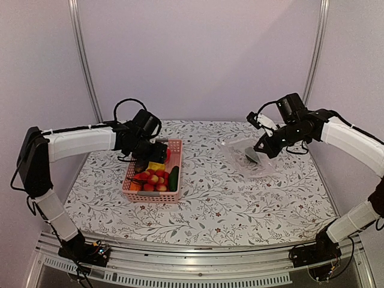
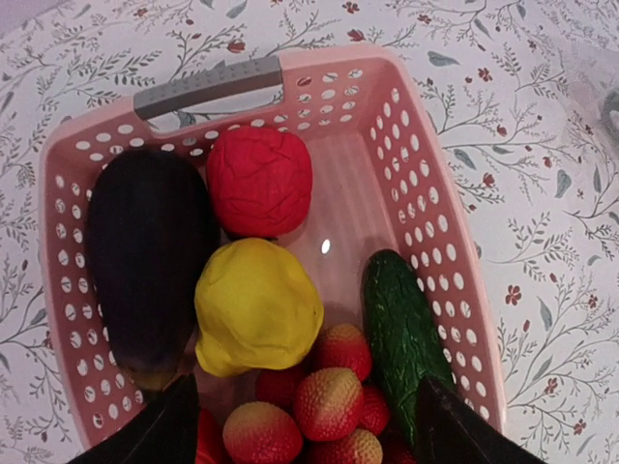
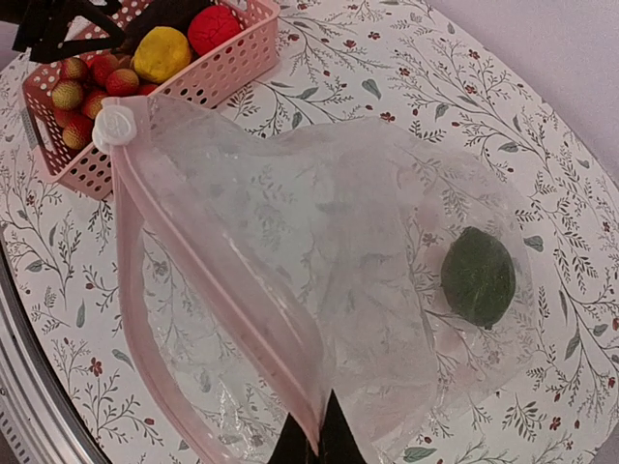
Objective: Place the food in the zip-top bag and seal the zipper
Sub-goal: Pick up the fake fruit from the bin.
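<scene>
Fingers (image 2: pixel 160 435) of the left gripper (image 2: pixel 305 396) stand wide apart with nothing between them, hanging just above the pink basket (image 2: pixel 426 232). Most of the food (image 2: pixel 253 306) lies in that basket: a dark purple aubergine (image 2: pixel 145 261) along one wall, a red lump (image 2: pixel 259 181) beside it at the handle end, a yellow piece (image 2: pixel 253 306) touching both, a green cucumber (image 2: pixel 401 333) against the other wall, and red berries (image 2: pixel 329 396) heaped between the fingertips.

Across the flowered table (image 1: pixel 228 204), well apart from the basket, the right gripper (image 3: pixel 311 437) has its fingers pressed together on the pink zipper (image 3: pixel 221 295) of the zip-top bag (image 3: pixel 338 242), pinching one lip at the mouth edge. The mouth gapes open, the other lip sagging toward the table, and a white slider (image 3: pixel 118 126) sits at the far end of the strip. One green round piece (image 3: pixel 478 275) rests inside the bag, near its closed bottom.
</scene>
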You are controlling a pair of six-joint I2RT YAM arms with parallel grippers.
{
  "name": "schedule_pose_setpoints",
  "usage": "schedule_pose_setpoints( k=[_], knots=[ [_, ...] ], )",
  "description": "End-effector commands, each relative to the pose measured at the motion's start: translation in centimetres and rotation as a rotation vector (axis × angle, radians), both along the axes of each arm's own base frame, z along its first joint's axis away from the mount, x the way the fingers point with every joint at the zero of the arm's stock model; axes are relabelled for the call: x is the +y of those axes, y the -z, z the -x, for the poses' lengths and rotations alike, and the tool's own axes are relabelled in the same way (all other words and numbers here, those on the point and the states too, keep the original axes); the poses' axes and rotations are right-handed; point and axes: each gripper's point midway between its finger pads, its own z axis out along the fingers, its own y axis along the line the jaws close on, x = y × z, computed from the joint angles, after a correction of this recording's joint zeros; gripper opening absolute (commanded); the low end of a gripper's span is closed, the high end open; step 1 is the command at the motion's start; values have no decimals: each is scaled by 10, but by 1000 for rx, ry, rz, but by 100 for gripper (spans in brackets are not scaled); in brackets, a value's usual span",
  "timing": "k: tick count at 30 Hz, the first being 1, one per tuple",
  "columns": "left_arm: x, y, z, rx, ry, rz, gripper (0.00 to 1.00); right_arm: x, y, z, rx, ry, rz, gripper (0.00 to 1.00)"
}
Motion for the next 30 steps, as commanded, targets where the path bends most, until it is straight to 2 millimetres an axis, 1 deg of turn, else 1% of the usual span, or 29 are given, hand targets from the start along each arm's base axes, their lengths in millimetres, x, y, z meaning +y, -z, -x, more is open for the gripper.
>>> schedule_pose_setpoints(
  k=[1,2,3,5,7,10,12,13,16,19,26,30],
  knots=[
    [1,4,-29,17,28,-30,80,-1,-10,7,-12,-17,-12,1],
    [1,5,-36,16,25,-35,86,-2,-9,7,-10,-16,-11,0],
    [1,6,-44,13,28,-41,89,-2,-9,8,-13,-17,-10,0],
    [-1,8,-58,11,31,-52,91,-3,-9,9,-16,-18,-9,0],
    [-2,10,-72,9,25,-69,91,-3,-10,10,-17,-21,-15,0],
    [-5,19,-85,20,55,-97,87,-3,-12,12,-22,-22,-20,0],
    [-4,30,-93,41,63,-119,84,-3,-14,13,-23,-24,-26,0],
    [-4,31,-96,45,68,-116,82,-3,-15,13,-25,-25,-28,0],
    [-7,44,-100,70,97,-126,77,-3,-15,14,-26,-25,-27,0],
    [-3,57,-103,91,88,-163,76,-4,-16,16,-28,-26,-29,0],
    [7,79,-108,113,48,-231,76,-4,-16,18,-23,-30,-33,0],
    [7,89,-109,128,44,-239,75,-2,-14,17,-16,-32,-34,1]
  ],
)
